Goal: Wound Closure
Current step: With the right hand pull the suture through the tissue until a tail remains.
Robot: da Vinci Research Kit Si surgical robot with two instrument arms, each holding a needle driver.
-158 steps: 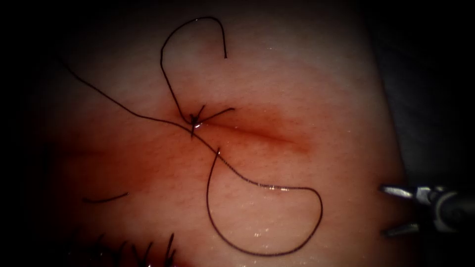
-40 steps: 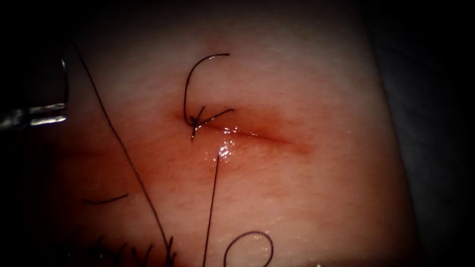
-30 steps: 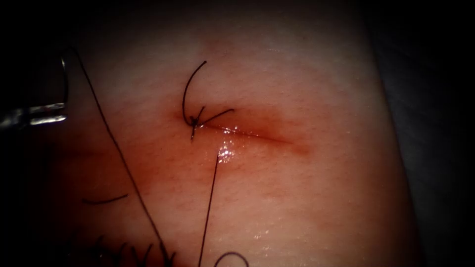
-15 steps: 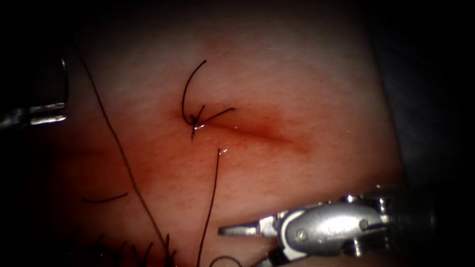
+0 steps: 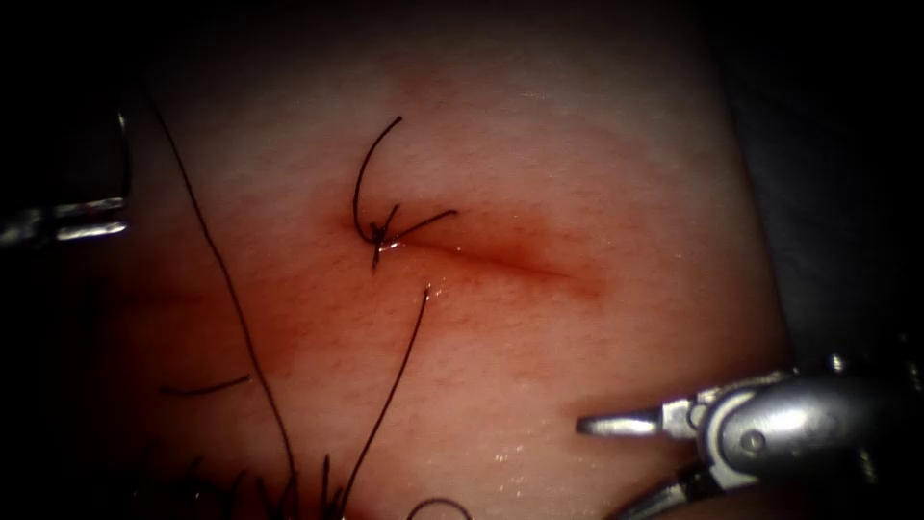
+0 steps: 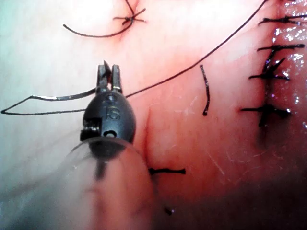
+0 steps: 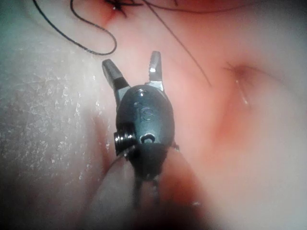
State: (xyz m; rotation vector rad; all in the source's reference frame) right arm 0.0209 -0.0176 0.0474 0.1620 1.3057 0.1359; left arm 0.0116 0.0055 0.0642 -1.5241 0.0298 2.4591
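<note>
Keep the near right end effector (image 5: 630, 460), jaws apart and empty, clear of the thread (image 5: 395, 376) leaving the tissue (image 5: 597, 193) just below the cut (image 5: 500, 258). Spare the knot (image 5: 377, 231) at the cut's left end any tug. Farther left, hold steady with the left end effector (image 5: 117, 217), clamped on the needle (image 5: 125, 159), seemingly near one end, free of the tissue.

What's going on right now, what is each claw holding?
Left tool shut on the needle, off the tissue, left of the cut. Right tool open, holding nothing. Thread runs from beside the knot toward the picture's bottom edge.
</note>
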